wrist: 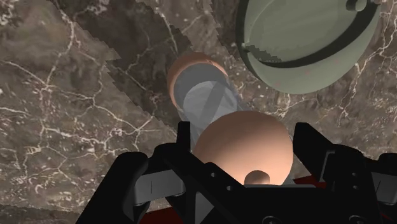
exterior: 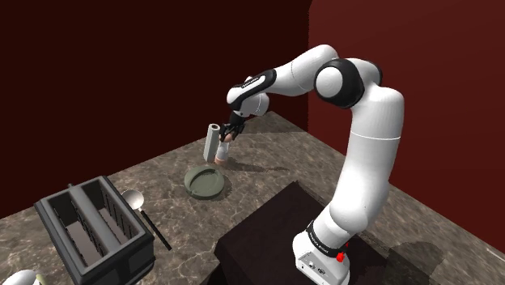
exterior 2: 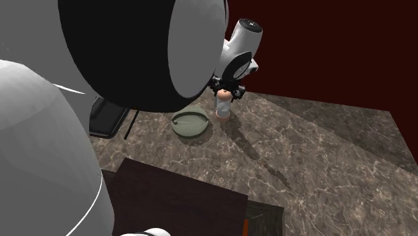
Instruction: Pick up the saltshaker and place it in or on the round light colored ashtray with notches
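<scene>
**A:** Wrist view first: how is the tool [wrist: 242, 130]?
**B:** Clamped on the pink cap of the saltshaker [wrist: 207, 98], which stands upright on the marbled table [wrist: 63, 95].
**A:** And the ashtray [wrist: 299, 32]?
**B:** Round, grey-green, near the saltshaker but apart. Farther off, a white cylinder [exterior: 212, 142] stands just beside the saltshaker.

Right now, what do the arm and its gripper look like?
The arm has glossy white rounded links with black joints, dark lettering and a small red mark near its base. The gripper is black and grey, with two blocky fingers.
</scene>
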